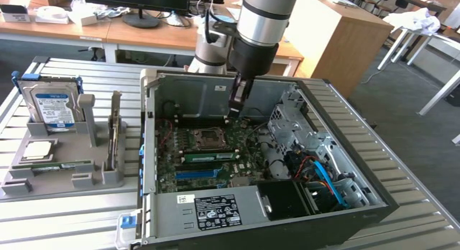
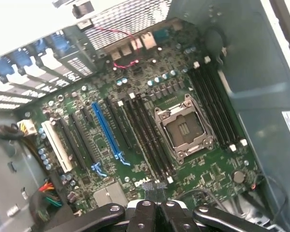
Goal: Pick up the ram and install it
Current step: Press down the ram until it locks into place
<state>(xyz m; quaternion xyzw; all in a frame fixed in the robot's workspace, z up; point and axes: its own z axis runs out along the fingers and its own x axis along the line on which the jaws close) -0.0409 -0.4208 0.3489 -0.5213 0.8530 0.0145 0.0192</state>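
Observation:
The ram [image 1: 55, 166], a thin green stick, lies flat in the grey holder [image 1: 64, 177] on the exterior view's left, outside the computer case [image 1: 374, 196]. My gripper [image 1: 235, 113] hangs over the back of the open case, far from the ram. It is shut with nothing between its fingers. In the wrist view the gripper [image 2: 159, 209] is closed above the green motherboard [image 2: 111, 96]. Long black memory slots [image 2: 144, 130] run on both sides of the open processor socket [image 2: 183, 128].
The grey holder also carries a hard drive [image 1: 50, 107], a square silver chip [image 1: 37, 149] and an upright expansion card [image 1: 113, 134]. Inside the case are a drive cage [image 1: 291, 120], blue and orange cables [image 1: 323, 174] and a blue card slot [image 2: 106, 130]. Desks stand behind.

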